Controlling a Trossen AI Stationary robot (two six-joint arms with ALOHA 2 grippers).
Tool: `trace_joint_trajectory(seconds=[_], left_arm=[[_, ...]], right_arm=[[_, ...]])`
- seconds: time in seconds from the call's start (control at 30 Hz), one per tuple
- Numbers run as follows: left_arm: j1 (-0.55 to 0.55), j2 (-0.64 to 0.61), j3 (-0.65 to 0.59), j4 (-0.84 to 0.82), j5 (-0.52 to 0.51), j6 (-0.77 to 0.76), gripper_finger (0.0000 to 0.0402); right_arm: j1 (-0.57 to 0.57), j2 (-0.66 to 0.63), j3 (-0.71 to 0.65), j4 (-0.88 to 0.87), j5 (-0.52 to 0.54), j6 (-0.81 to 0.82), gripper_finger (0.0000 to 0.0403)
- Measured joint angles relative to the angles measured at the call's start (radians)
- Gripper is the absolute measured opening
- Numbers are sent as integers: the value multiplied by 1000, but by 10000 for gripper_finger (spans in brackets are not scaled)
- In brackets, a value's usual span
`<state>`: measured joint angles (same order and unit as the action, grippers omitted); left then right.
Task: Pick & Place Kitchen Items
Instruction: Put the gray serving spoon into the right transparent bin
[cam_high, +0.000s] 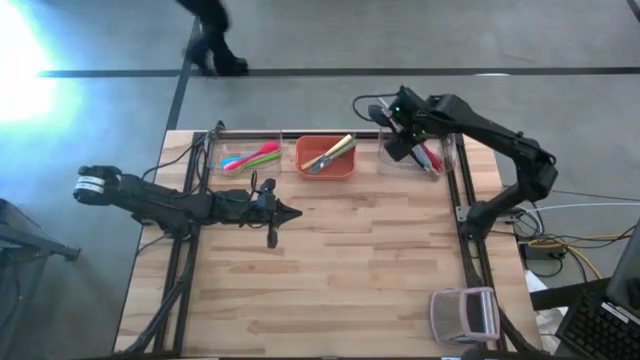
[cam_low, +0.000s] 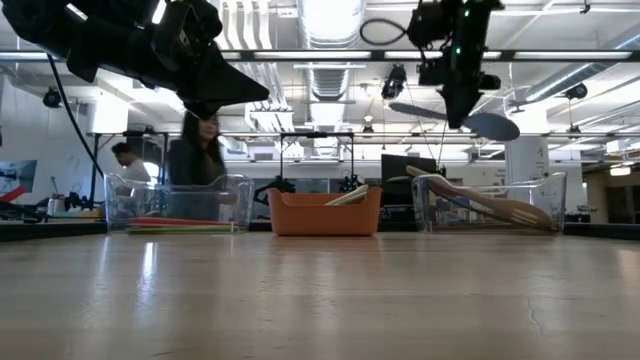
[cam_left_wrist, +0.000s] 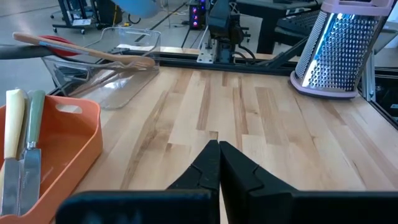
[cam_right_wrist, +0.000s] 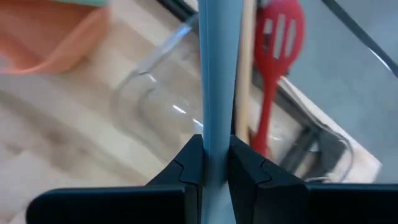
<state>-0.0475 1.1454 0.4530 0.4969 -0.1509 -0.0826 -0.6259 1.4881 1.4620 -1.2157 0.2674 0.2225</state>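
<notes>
My right gripper (cam_high: 400, 140) hangs over the right clear bin (cam_high: 425, 158) at the table's far right, shut on a pale blue utensil (cam_right_wrist: 216, 74). The utensil's blue-grey head (cam_low: 490, 126) shows in the low view. A red slotted spatula (cam_right_wrist: 273, 56) and a pale wood spoon (cam_low: 480, 203) lie in that bin. Pink, green and blue utensils (cam_high: 250, 157) lie in the left clear bin. The orange bin (cam_high: 325, 168) holds wood and green-handled utensils (cam_high: 330, 152). My left gripper (cam_high: 287, 212) is shut and empty, raised over the table's middle. My right gripper pinches the pale blue utensil's handle (cam_right_wrist: 215, 146) between its two fingers (cam_right_wrist: 186, 165). The fingers point down from above. The utensil sticks out to both sides of them, nearly level, lifted clear above the right clear bin.
A lilac-framed metal grater (cam_high: 463, 313) stands at the table's near right corner; it also shows in the left wrist view (cam_left_wrist: 339, 50). The three bins line the far edge. Bare wood lies between them and the near edge. People stand in the room beyond (cam_low: 195, 150).
</notes>
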Motion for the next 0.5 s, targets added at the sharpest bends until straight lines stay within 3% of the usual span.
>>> trace_joint_trajectory(seconds=[0.5], left_arm=[[0,0,0,-4,0,44,9]], right_arm=[[-103,238,-1,75,99,-65,32]])
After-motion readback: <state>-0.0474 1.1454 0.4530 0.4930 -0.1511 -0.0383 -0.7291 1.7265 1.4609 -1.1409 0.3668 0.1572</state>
